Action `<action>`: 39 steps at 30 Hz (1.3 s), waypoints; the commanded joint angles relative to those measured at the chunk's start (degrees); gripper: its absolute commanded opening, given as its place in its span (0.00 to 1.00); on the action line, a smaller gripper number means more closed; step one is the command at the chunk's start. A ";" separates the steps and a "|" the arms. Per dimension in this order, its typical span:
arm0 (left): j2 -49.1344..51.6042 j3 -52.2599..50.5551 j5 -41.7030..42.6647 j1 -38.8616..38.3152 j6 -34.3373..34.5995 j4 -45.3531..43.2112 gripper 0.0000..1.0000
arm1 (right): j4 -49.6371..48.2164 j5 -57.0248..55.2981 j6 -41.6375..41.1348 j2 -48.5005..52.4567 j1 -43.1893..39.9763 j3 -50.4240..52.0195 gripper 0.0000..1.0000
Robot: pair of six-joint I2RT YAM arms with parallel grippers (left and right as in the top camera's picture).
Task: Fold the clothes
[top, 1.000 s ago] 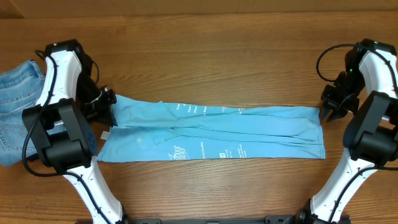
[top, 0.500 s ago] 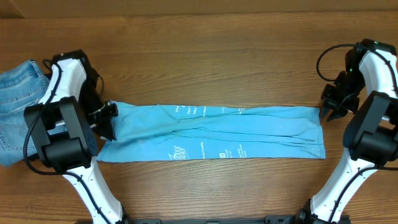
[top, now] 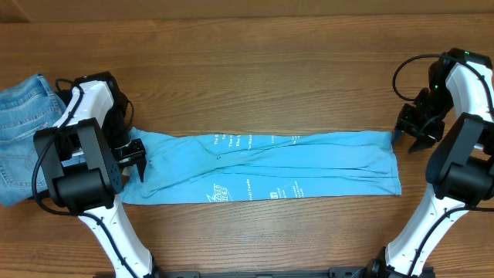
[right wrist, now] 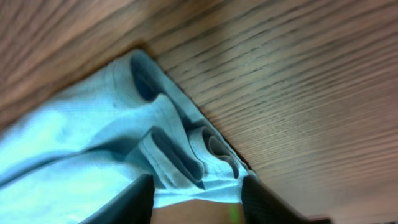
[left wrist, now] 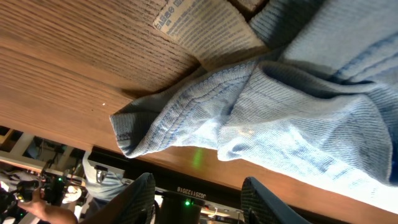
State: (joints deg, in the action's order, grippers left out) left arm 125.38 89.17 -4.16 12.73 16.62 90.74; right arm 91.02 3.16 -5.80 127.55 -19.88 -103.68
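The sky-blue T-shirt lies folded into a long strip across the table, with white lettering on top. My left gripper is at the strip's left end. In the left wrist view its fingers are open, with the jeans' hem just ahead and nothing between them. My right gripper is at the strip's far right corner. In the right wrist view its fingers are open on either side of the layered corner folds, not closed on them.
Faded blue jeans lie at the table's left edge, just beyond the left arm. A white printed label lies by the shirt's left end. Bare wooden table lies behind and in front of the strip.
My left gripper has moved toward the table's front along the shirt's left end. The shirt's left part has shifted with it and lies flatter. The right gripper has stayed at the shirt's corner.
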 commanded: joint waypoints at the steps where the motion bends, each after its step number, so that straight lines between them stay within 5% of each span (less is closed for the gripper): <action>1: -1.42 -0.28 -0.70 -0.17 0.96 -0.15 0.48 | 0.20 2.99 0.42 -2.32 -0.44 0.42 0.55; 11: -1.42 -0.28 1.22 -0.17 -0.37 -3.43 0.49 | -4.92 4.72 1.55 -2.32 -1.16 12.63 0.60; 17: -1.42 -0.28 1.22 -0.17 -0.37 -4.07 0.49 | -13.49 16.46 7.78 -2.32 -1.14 21.94 0.58; 19: -1.42 -0.28 1.22 -0.17 -0.37 -4.09 0.50 | -15.23 16.48 7.76 -2.32 -1.14 23.34 0.51; 24: -1.42 -0.28 1.22 -0.17 -0.37 -3.87 0.50 | -17.51 16.46 7.54 -2.32 -1.16 23.43 0.11; 26: -1.42 -0.26 1.90 -0.17 -0.61 -3.85 0.48 | -18.75 15.67 6.97 -2.32 -1.27 23.26 0.04; 31: -1.44 1.97 7.50 -0.17 -4.70 -4.11 0.42 | -19.65 8.70 -4.15 -2.51 -6.14 16.28 0.04; 39: -1.44 6.95 17.33 -0.17 -5.33 -7.19 0.46 | -19.71 -6.73 -6.23 -2.51 -16.02 4.26 0.04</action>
State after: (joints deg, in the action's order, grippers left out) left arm 125.36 93.91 6.52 12.73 12.93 85.36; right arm 71.57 5.54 -10.92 124.77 -34.17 -95.81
